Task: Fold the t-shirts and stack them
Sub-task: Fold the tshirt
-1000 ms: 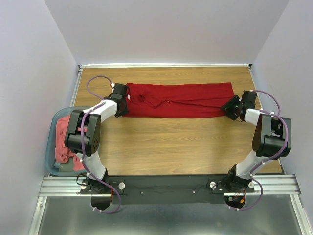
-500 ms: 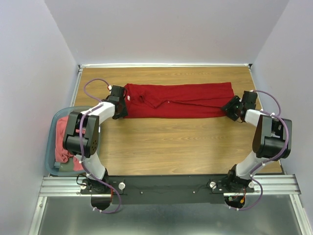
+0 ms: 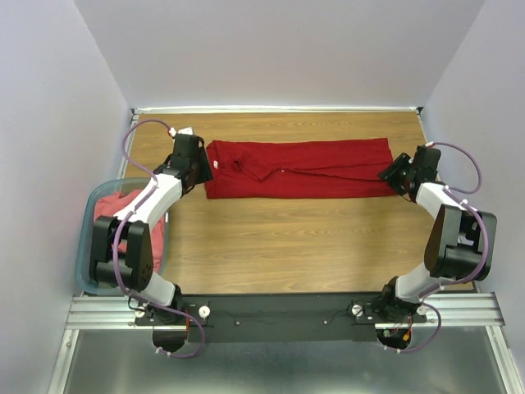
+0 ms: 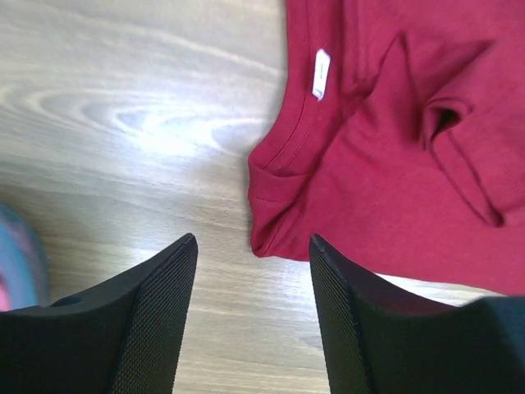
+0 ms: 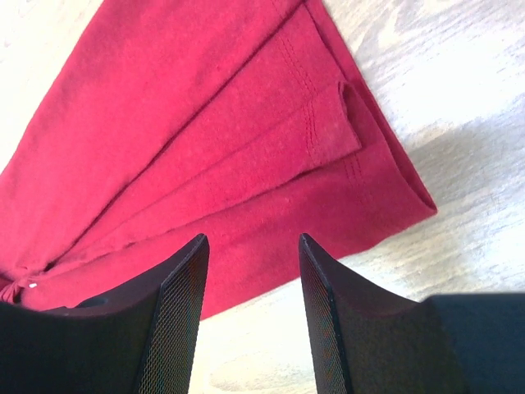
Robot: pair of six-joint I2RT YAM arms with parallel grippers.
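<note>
We counted two t-shirts: one crimson t-shirt (image 3: 303,168) across the upper middle of the overhead frame, and one coral-pink t-shirt (image 3: 108,207) at its left edge. There was one white neck label (image 4: 321,73), at the top of the left wrist frame. We counted one blue-grey tub (image 3: 83,246) and one wooden table (image 3: 287,238). Two robot arms rose from the bottom of the overhead frame: the left arm (image 3: 152,197) and the right arm (image 3: 459,242). Each carried one gripper, the left gripper (image 4: 253,242) and the right gripper (image 5: 253,238), with two fingers (image 4: 156,328) apiece, four in all.
</note>
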